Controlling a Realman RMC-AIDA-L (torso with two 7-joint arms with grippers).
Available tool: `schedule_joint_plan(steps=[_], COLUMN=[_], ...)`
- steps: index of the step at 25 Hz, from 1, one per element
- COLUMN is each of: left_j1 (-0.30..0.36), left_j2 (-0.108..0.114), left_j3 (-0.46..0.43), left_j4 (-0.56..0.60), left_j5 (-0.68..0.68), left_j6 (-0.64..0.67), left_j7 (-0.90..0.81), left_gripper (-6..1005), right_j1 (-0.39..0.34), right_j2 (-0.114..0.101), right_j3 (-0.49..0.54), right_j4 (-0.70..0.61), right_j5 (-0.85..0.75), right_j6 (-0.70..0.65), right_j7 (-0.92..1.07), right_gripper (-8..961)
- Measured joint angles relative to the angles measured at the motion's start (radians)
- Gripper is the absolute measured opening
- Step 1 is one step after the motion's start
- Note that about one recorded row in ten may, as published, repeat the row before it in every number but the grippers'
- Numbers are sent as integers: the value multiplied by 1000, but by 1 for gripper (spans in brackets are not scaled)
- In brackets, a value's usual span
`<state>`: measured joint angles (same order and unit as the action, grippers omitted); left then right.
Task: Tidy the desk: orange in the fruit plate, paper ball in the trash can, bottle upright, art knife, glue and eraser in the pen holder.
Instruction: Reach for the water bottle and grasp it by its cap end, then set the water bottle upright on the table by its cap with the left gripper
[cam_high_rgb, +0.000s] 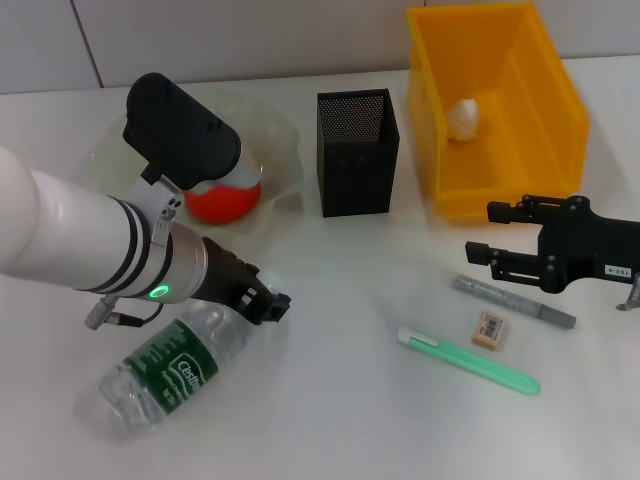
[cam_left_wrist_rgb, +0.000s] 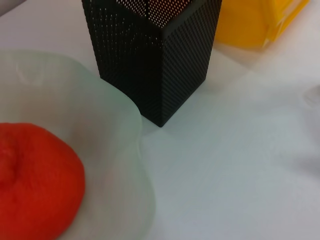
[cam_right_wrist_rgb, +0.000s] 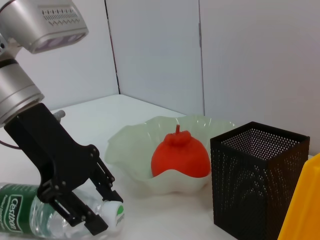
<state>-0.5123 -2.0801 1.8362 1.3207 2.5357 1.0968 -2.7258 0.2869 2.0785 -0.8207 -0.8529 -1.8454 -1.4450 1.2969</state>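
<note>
Bottle (cam_high_rgb: 165, 372) flat under left gripper (cam_high_rgb: 268, 301)

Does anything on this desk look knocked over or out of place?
Yes. The bottle lies on its side, the left gripper at its cap. The eraser, a green pen-like stick and a grey one lie loose by the right gripper, outside the pen holder.

White desk (cam_high_rgb: 330, 420), prob. tiled wall (cam_right_wrist_rgb: 155, 50).

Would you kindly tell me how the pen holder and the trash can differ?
The pen holder is black mesh; the trash can is solid yellow plastic. The pen holder is smaller and narrower. It looks empty from the head view, while the trash can holds the paper ball. Both stand upright, open-topped.
</note>
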Motion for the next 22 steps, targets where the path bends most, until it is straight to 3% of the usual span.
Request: schedule_joint_plan(steps=[10,22], left_j1=[1,4], left_j2=[0,1], left_j3=[2,6], left_j4=[0,2], left_j5=[1,0], left_j6=[3,2], left_j7=[0,11], left_gripper=[446,446], right_j1=[-1,0], right_j2=[1,2], right_j3=[0,0], right_j4=[0,-1], right_j5=[0,0], right_j6=[-3,-3], right_j7=[-1,-1], right_gripper=[610,607])
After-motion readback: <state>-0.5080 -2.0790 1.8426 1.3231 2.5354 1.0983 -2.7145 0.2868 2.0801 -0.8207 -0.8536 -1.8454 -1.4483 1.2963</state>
